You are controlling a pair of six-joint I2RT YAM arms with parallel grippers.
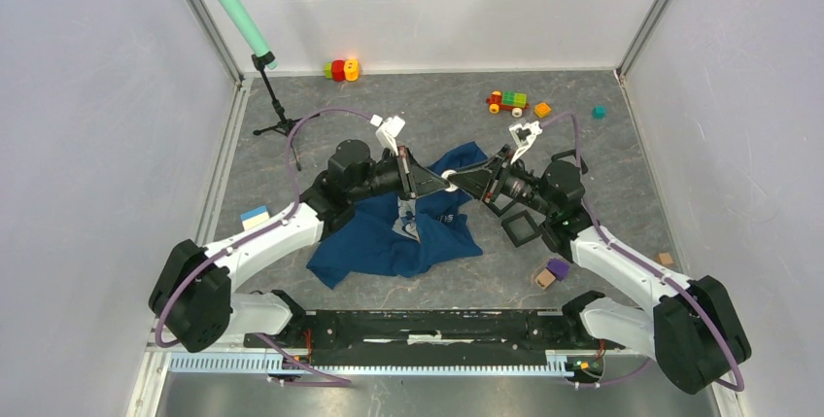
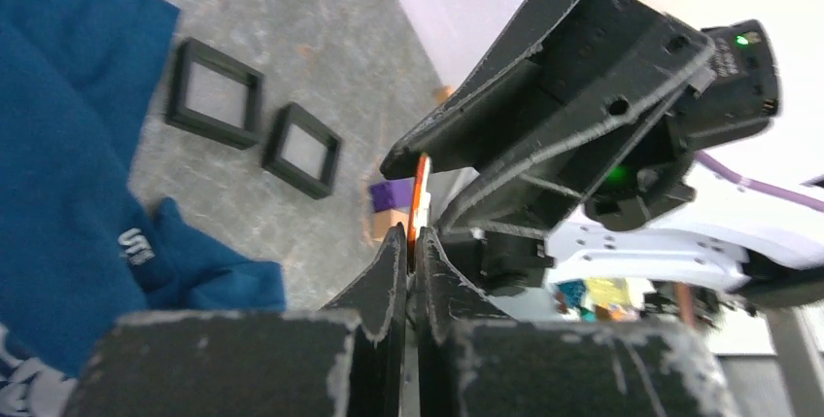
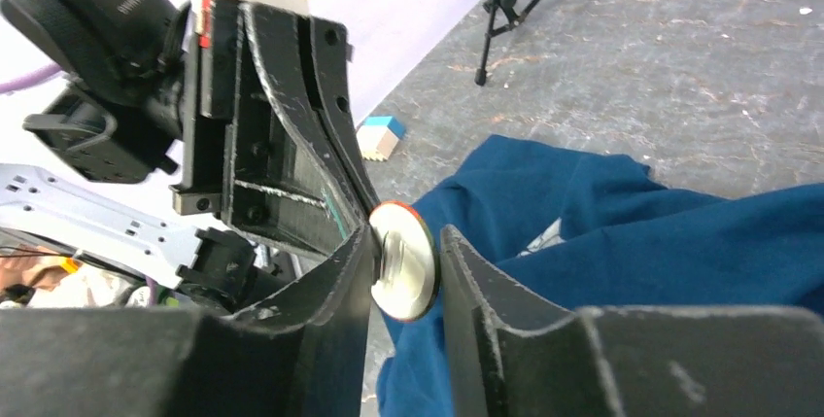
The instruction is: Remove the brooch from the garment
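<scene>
The brooch (image 1: 452, 181), a round disc with an orange rim and a silver back, hangs in the air above the garment (image 1: 379, 237), the dark blue T-shirt crumpled mid-table. My left gripper (image 1: 442, 184) is shut on the brooch's (image 2: 419, 193) edge, which sticks out past its tips (image 2: 410, 240). My right gripper (image 3: 407, 234) faces it from the other side. Its jaws stand slightly apart on either side of the brooch (image 3: 403, 261), one finger (image 3: 355, 261) against the silver back, the other (image 3: 462, 271) just off the rim. The shirt (image 3: 632, 232) lies below.
Three black square frames (image 1: 517, 227) lie right of the shirt. A purple block (image 1: 556, 267) beside a wooden one sits near the right arm. A toy train (image 1: 507, 101), an orange block (image 1: 542, 109) and a teal cube (image 1: 600, 112) are at the back. A tripod (image 1: 275, 106) stands back left.
</scene>
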